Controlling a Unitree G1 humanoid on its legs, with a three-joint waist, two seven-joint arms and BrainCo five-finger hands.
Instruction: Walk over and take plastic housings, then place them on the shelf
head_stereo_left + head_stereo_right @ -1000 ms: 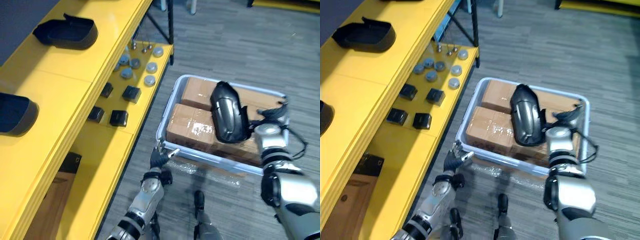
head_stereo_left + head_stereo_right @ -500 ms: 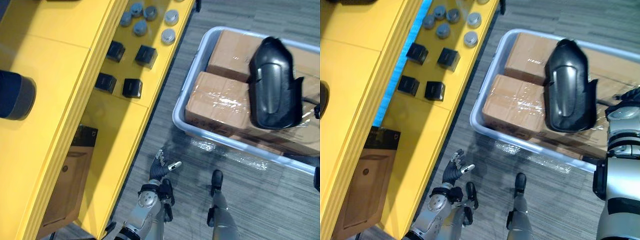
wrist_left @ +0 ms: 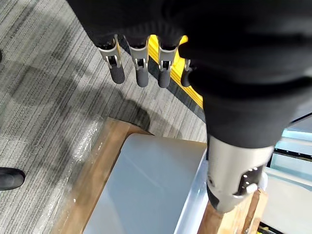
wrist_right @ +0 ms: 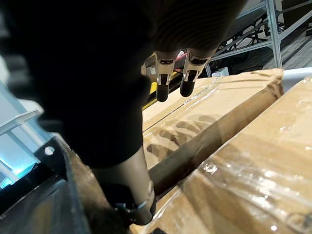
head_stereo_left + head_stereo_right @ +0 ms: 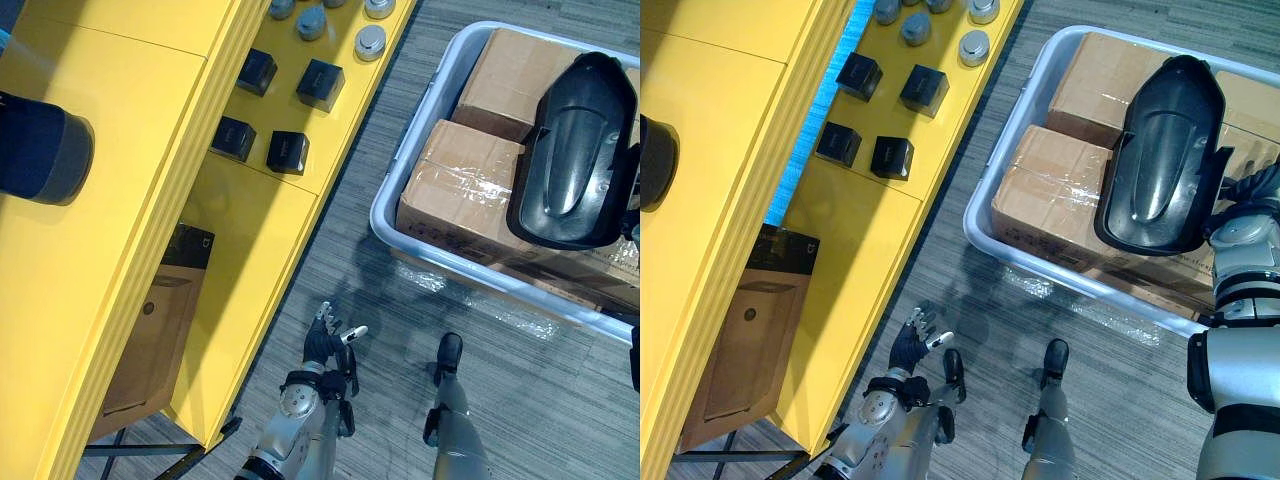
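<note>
- Step in hand, imo: the pick. The plastic housing (image 5: 575, 150) lies on top of the cardboard boxes (image 5: 455, 195) in the grey bin (image 5: 480, 275), off to the robot's right. Not on the shelf (image 5: 120, 120) yet.
- Right hand (image 4: 124, 180) is right at the housing's far edge, over the boxes. Its fingers (image 4: 188, 84) hang straight w/ nothing between them, so no grip that I can make out. The thumb sits next to a dark piece that may be the housing, can't tell if it's touching.
- To do it well: get the fingers properly round the rim of the housing b4 lifting. It's a big, smooth, curved shell, so a lazy pinch will prob slip or let it swing.
- Lift straight up to clear the bin wall, then turn towards the shelf.
- Left hand (image 5: 322, 345) hangs low by the shelf's foot, fingers (image 3: 141, 75) loosely spread and holding nothing. Could bring it in as a 2nd support, since the shell looks too wide for one hand.
- Drop spot: the top level has bare yellow room next to another housing (image 5: 40, 145) already parked there. Set it flat, well in from the edge.
</note>
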